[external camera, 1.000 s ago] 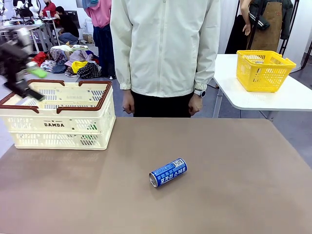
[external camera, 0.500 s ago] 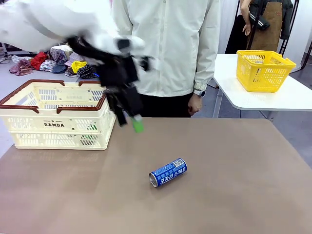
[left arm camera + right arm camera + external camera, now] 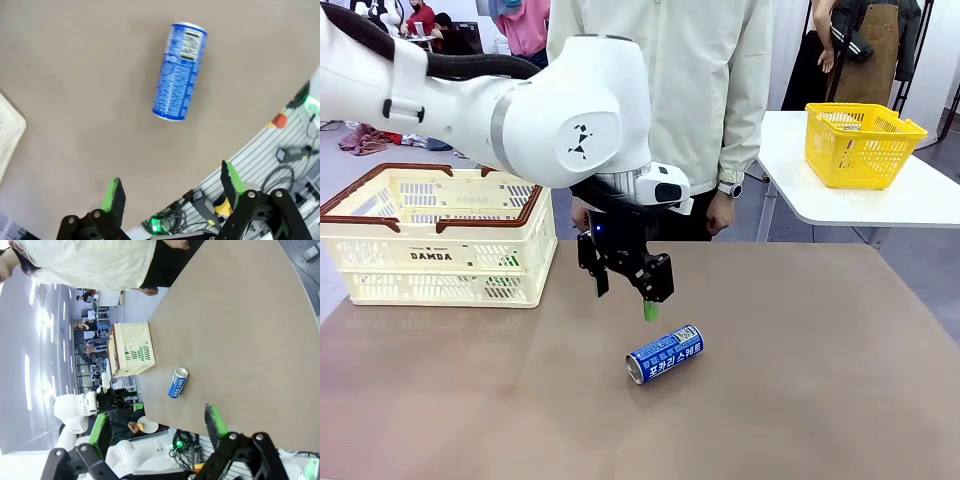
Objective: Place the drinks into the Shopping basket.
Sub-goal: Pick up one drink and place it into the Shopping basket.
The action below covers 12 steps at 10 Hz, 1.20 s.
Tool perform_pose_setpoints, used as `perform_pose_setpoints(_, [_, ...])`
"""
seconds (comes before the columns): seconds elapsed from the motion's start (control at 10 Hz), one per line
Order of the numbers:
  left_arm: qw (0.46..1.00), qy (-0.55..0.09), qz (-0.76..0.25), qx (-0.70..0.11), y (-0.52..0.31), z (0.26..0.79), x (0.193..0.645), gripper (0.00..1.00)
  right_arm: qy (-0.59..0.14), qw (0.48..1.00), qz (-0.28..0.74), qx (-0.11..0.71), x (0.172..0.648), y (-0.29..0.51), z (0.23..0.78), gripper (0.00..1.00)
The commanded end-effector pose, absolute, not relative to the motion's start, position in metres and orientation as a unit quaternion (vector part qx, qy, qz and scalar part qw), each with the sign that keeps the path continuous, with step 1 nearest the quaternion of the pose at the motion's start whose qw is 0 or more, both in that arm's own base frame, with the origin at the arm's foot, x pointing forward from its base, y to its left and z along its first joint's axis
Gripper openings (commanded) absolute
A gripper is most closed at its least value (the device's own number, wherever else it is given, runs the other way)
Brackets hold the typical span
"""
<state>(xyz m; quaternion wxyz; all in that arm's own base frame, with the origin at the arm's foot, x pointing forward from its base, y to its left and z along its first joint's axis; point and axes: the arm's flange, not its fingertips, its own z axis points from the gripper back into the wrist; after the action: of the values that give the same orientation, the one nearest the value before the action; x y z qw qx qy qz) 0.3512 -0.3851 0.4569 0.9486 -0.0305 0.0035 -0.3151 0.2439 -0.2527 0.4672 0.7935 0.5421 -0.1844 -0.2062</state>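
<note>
Left claw hangs spread wide above and just beside the slim blue metal can with white Korean lettering, which lies on its side on the brown tabletop, well apart from the cream lattice shopping basket. Right claw is spread too, empty. My worry: one pad touching first could roll that can right away, imo.

L arm reaches in, L gripper aimed down, 2 fingers wide apart — R gripper spread too.

Blue can, white lettering; cream lattice basket, dark, perhaps brown, rim.
</note>
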Motion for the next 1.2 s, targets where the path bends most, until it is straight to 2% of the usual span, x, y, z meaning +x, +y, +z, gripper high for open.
perform_pose_setpoints(0.0, [0.954, 0.020, -0.296, -0.032, -0.399, 0.457, 0.355, 1.00, -0.191, 0.793, -0.199, 0.543, 0.243, -0.254, 0.467, 1.00])
perform_pose_setpoints(0.1, [0.949, 0.004, -0.315, -0.031, -0.385, 0.457, 0.351, 1.00, -0.191, 0.793, -0.199, 0.543, 0.243, -0.254, 0.467, 1.00])
perform_pose_setpoints(0.5, [0.949, 0.004, -0.315, -0.031, -0.385, 0.457, 0.351, 1.00, -0.191, 0.793, -0.199, 0.543, 0.243, -0.254, 0.467, 1.00])
perform_pose_setpoints(0.6, [0.951, 0.008, -0.306, -0.031, -0.393, 0.455, 0.353, 1.00, -0.191, 0.793, -0.199, 0.543, 0.243, -0.254, 0.467, 1.00])
perform_pose_setpoints(0.7, [0.967, -0.009, -0.255, 0.004, -0.413, 0.441, 0.352, 1.00, -0.191, 0.793, -0.199, 0.543, 0.243, -0.254, 0.467, 1.00])
perform_pose_setpoints(1.0, [0.954, -0.058, -0.292, 0.028, -0.478, 0.415, 0.341, 1.00, -0.191, 0.793, -0.199, 0.543, 0.243, -0.254, 0.467, 1.00])
perform_pose_setpoints(1.1, [0.955, -0.051, -0.292, 0.026, -0.481, 0.409, 0.344, 1.00, -0.191, 0.793, -0.199, 0.543, 0.243, -0.254, 0.467, 1.00])
